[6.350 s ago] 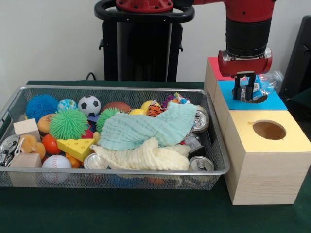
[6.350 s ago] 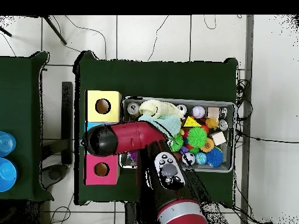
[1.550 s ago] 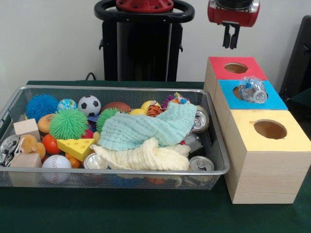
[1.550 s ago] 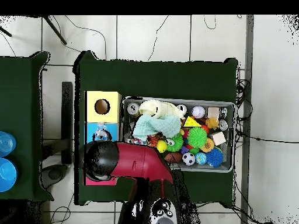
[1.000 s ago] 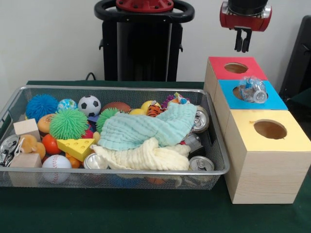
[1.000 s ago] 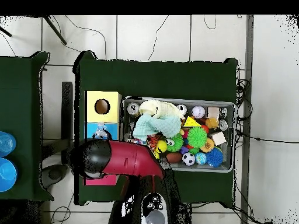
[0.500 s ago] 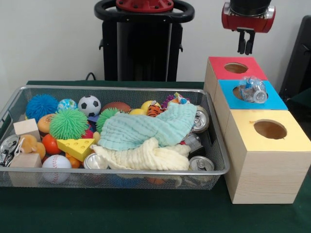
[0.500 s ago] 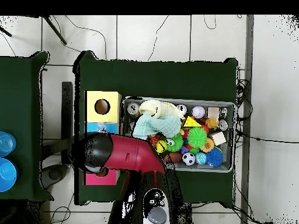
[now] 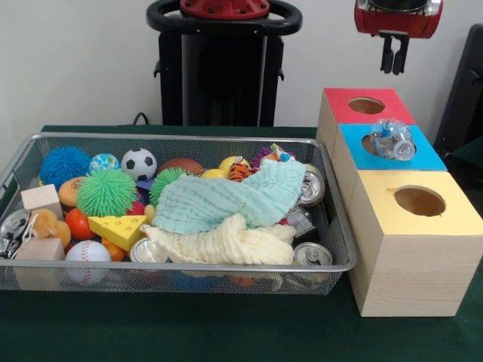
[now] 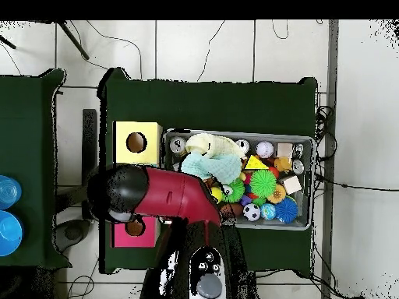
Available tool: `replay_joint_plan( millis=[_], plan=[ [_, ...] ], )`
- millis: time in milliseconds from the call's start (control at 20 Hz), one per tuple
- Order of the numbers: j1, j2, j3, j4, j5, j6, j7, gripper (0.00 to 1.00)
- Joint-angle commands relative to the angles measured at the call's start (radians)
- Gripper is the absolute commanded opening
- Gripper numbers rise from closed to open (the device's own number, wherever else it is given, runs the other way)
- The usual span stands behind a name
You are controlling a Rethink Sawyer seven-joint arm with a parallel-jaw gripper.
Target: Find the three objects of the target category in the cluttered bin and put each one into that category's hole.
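The crumpled plastic bottle [image 9: 393, 139] sits on the blue box [image 9: 423, 157], lodged across the rim of that box's hole rather than down inside it; the gripper [image 9: 395, 59] hangs high above the red box [image 9: 343, 110], its two fingers close together and holding nothing; the likely trouble is that the bottle is left perched there, uncounted as sorted, or that a careless push tips it off the box onto the table; it looks wider than the opening, which would explain the jam; more candidates may lie hidden under the teal cloth [image 9: 226, 197] and cream cloth [image 9: 226, 241] in the wire bin [image 9: 332, 226]; the front view shows the bottle and the fingers plainly, while the overhead view has the arm [image 10: 156, 198] covering the blue box, leaving only the yellow box [image 10: 137, 142] fully open to sight
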Motion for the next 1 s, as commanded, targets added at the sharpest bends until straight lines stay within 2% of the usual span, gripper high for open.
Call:
replay_joint_plan(
  millis=[50,200,300,450,600,700,800,1000],
  plan=[
    [0.014,0.010,-0.016,-0.079,0.031,0.141,0.314,0.00],
    [0.024,0.026,-0.016,-0.073,0.038,0.111,0.314,0.00],
    [0.033,0.034,-0.013,-0.044,0.058,0.057,0.317,0.00],
    [0.042,0.037,-0.020,-0.075,0.062,0.088,0.333,0.00],
    [0.034,0.050,-0.030,-0.156,0.033,0.180,0.333,0.00],
    [0.041,0.070,-0.050,-0.246,-0.040,0.260,0.309,0.00],
    [0.049,0.086,-0.068,-0.297,-0.084,0.287,0.290,0.00],
    [0.046,0.122,-0.083,-0.329,-0.104,0.264,0.272,0.00]
  ],
)
